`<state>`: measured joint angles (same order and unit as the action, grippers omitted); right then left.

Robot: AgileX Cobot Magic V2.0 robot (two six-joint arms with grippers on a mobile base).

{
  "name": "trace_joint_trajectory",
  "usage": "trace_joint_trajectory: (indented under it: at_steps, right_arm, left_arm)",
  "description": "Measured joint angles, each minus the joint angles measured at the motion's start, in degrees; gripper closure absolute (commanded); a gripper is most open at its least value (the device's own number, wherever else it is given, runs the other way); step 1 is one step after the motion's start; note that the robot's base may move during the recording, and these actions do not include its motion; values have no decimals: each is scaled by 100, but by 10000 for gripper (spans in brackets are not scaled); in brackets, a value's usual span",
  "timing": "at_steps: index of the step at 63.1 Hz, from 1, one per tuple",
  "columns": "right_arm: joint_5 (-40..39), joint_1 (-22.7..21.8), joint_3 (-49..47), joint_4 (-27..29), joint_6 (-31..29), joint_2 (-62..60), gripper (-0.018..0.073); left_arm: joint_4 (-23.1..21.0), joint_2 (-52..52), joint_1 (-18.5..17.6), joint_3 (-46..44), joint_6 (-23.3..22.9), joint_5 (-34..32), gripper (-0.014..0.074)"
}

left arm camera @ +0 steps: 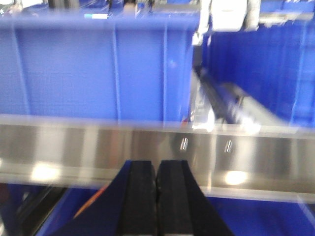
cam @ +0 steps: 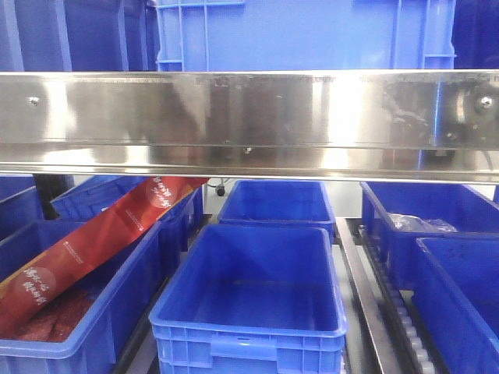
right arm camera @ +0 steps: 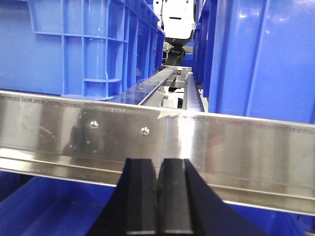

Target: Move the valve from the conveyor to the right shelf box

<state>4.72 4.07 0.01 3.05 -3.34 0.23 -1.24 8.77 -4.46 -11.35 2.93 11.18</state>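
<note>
Both the left gripper (left arm camera: 156,196) and right gripper (right arm camera: 158,196) are seen pressed together, empty, facing a brushed steel shelf rail (right arm camera: 206,142). Blue plastic boxes (cam: 253,300) sit below; no valve or conveyor is visible.

Unreadable white characters on red packet (cam: 93,241)

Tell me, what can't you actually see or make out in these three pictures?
- Valve and conveyor: in none of the views.
- Front view: the steel shelf rail hides the upper blue box bottom and the lower boxes' far ends; the right box is cut by the edge.
- Left wrist view: motion blur; the left gripper looks shut.
- Right wrist view: the right gripper looks shut; box interiors are hidden by their walls.
</note>
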Motion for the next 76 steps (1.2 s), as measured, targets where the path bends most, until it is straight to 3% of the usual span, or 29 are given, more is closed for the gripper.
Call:
trace_joint_trajectory:
  at_steps: [14, 44, 76]
  right_arm:
    - [0, 0, 0, 0, 0, 0, 727]
    - [-35, 0, 0, 0, 0, 0, 727]
    - [-35, 0, 0, 0, 0, 0, 727]
  left_arm:
    - [252, -814, -44, 1097, -293, -321, 707]
    - [172, -848, -55, 1141, -293, -1118, 707]
    - [124, -848, -55, 1141, -293, -1191, 707]
